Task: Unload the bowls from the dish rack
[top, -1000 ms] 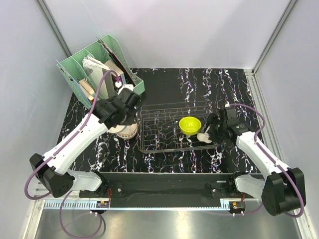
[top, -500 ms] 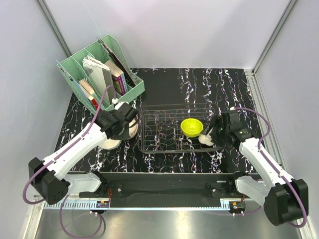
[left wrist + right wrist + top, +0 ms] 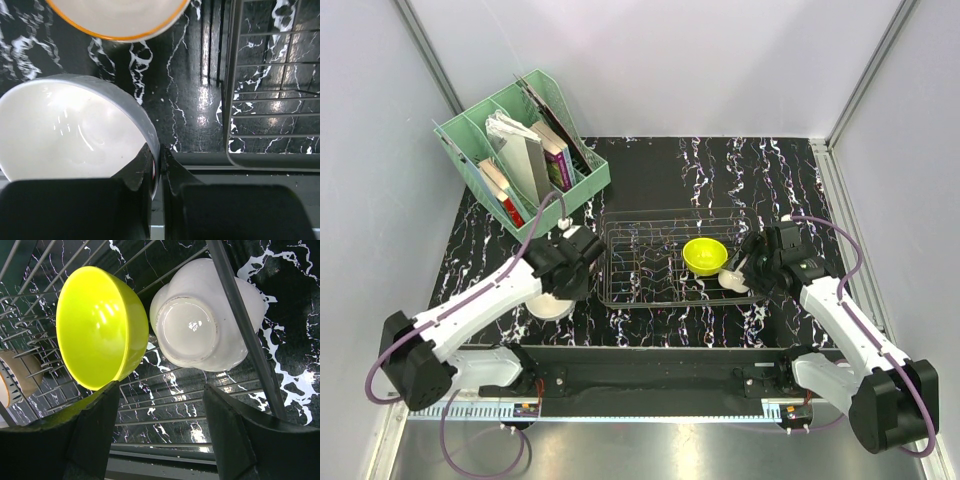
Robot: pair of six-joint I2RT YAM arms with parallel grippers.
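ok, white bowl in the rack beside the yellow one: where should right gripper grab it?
Probably its top rim, from above: the white bowl stands on edge, foot toward the open right gripper, with the yellow-green bowl close on one side.

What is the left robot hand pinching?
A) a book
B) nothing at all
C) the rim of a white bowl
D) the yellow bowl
C: in the left wrist view, the left gripper has its fingers shut on the rim of the white bowl.

Bright even light, glare on yellow-green bowl (image 3: 95,325)
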